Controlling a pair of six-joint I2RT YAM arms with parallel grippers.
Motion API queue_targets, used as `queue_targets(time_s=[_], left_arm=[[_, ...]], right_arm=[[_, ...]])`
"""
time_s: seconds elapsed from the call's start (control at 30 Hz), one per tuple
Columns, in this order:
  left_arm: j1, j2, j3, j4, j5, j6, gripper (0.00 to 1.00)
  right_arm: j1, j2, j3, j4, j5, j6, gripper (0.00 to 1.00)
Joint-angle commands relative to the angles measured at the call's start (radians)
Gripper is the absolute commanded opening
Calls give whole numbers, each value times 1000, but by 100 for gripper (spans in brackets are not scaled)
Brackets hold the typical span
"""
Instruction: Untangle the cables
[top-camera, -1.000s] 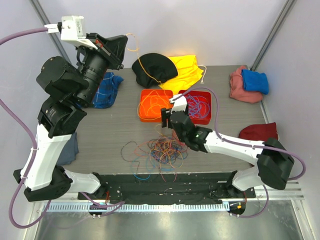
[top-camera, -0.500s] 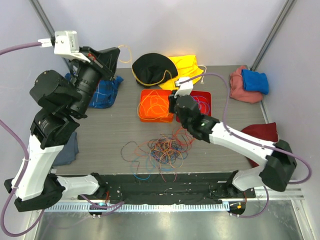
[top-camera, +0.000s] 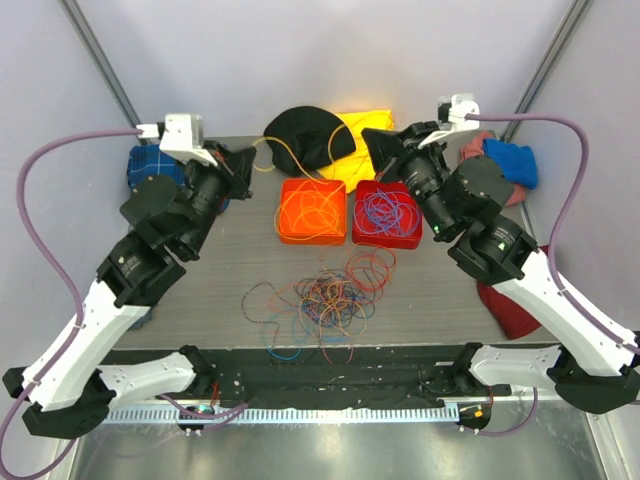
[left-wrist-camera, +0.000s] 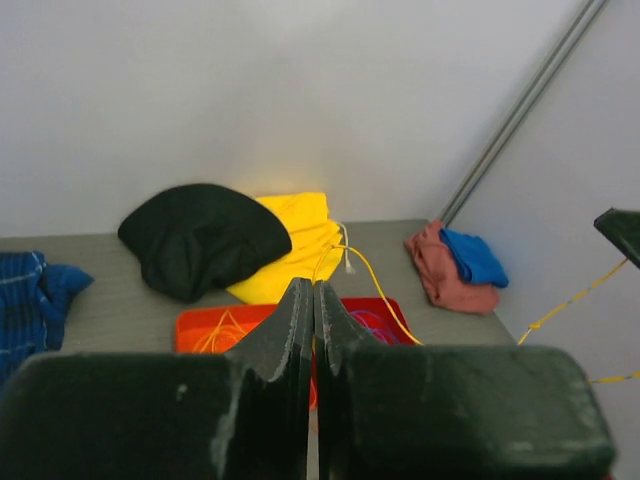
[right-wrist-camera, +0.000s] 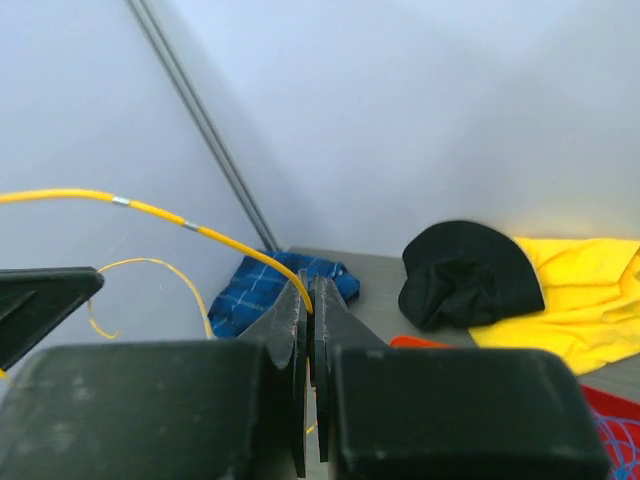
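A thin yellow cable (top-camera: 268, 146) is stretched in the air between my two grippers, above the back of the table. My left gripper (top-camera: 247, 165) is shut on one end; in the left wrist view the yellow cable (left-wrist-camera: 385, 290) leaves the closed left gripper (left-wrist-camera: 314, 292) and runs off right. My right gripper (top-camera: 372, 141) is shut on the other end; its wrist view shows the yellow cable (right-wrist-camera: 230, 240) entering the closed right gripper (right-wrist-camera: 309, 290). A tangle of coloured cables (top-camera: 322, 300) lies on the table. An orange tray (top-camera: 286, 232) holds orange cables, a red tray (top-camera: 360, 236) purple and blue ones.
A black cloth (top-camera: 305, 135) and a yellow cloth (top-camera: 368, 135) lie behind the trays. A blue plaid cloth (top-camera: 148, 165) sits back left, pink and blue cloths (top-camera: 500, 165) back right, and a dark red cloth (top-camera: 505, 310) under the right arm.
My right gripper has risen from low beside the trays to the back right and shut on the yellow cable. My left arm has swung lower, still gripping it.
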Motion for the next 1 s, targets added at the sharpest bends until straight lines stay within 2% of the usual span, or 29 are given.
queue_targets(time_s=[0.0, 0.27, 0.43, 0.57, 0.73, 0.97], left_arm=[[2, -72, -159, 142, 38, -72, 6], [1, -98, -380, 225, 189, -204, 13], [2, -71, -448, 255, 141, -230, 8], [2, 42, -409, 252, 57, -220, 0], [27, 207, -302, 199, 6, -190, 0], [210, 425, -198, 195, 92, -268, 0]], right_arm=[[5, 17, -45, -87, -57, 45, 1], [5, 3, -163, -80, -48, 77, 1], [2, 55, -195, -55, 1, 48, 1], [-44, 176, -158, -47, 19, 37, 1], [-125, 356, -56, -52, -62, 88, 1], [-193, 617, 156, -124, -77, 67, 1]])
